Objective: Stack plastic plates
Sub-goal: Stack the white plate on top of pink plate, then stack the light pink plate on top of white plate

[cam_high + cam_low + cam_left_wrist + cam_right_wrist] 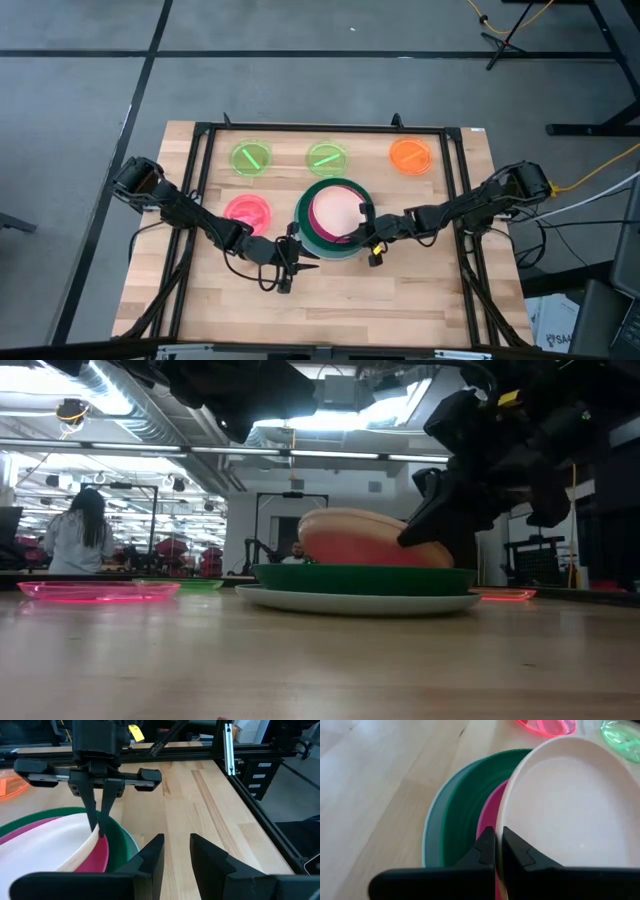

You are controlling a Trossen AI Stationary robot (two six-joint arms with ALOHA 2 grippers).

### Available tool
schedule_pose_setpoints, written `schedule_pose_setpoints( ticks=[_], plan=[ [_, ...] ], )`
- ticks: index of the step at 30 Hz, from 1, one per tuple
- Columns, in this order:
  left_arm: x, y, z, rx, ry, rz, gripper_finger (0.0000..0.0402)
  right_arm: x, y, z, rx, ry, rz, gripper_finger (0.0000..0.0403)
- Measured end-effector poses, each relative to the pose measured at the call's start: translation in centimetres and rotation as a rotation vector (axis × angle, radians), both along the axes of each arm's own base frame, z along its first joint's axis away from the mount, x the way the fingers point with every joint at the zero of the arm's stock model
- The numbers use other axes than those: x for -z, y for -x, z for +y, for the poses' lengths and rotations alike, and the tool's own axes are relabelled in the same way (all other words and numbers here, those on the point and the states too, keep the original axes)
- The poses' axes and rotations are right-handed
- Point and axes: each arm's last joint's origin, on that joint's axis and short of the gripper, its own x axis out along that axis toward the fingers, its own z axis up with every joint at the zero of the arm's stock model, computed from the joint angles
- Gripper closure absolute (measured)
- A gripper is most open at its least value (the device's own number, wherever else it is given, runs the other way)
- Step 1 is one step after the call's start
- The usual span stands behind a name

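A stack stands mid-table: the light blue plate (350, 601) at the bottom, the dark green plate (460, 805) in it, then the magenta plate (487, 820). The cream plate (335, 210) lies tilted on top. My right gripper (361, 223) is shut on the cream plate's rim at the stack's right near side. My left gripper (305, 254) is open, just off the stack's left near side, touching nothing. The pink plate (247, 212), two lime green plates (250, 158) (327, 157) and the orange plate (411, 155) lie flat on the table. My right gripper pinches the cream plate's rim (506, 822) on its right near side, one finger inside the plate and one outside. The fingers (96, 815) come from above, slanting down. The plate is tilted, its left side raised; its held side sits lower.
A black frame rail (330, 127) runs around the table's far and side edges. Bare wood lies toward the near edge (330, 300). A person (82, 540) stands in the room beyond the table.
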Motion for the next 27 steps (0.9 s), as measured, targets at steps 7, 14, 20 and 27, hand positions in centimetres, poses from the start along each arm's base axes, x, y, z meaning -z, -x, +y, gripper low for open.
schedule_pose_setpoints(
  ticks=[7,14,20,27],
  plan=[
    [0.0,0.0,0.1,-0.005,-0.001,-0.002,0.0315,0.0,0.0,0.0,0.021,-0.03,-0.001,0.0382],
    [0.0,-0.1,0.2,-0.013,-0.002,-0.005,0.0315,-0.2,-0.1,0.0,0.052,-0.032,-0.02,0.0313],
    [0.0,-0.1,0.3,-0.01,-0.029,-0.006,0.0315,-0.3,0.0,0.3,0.024,-0.075,-0.016,0.027],
    [0.1,-0.5,1.4,-0.052,-0.034,0.006,0.0271,-1.2,0.8,2.6,-0.019,-0.075,-0.057,0.0265]
  ],
)
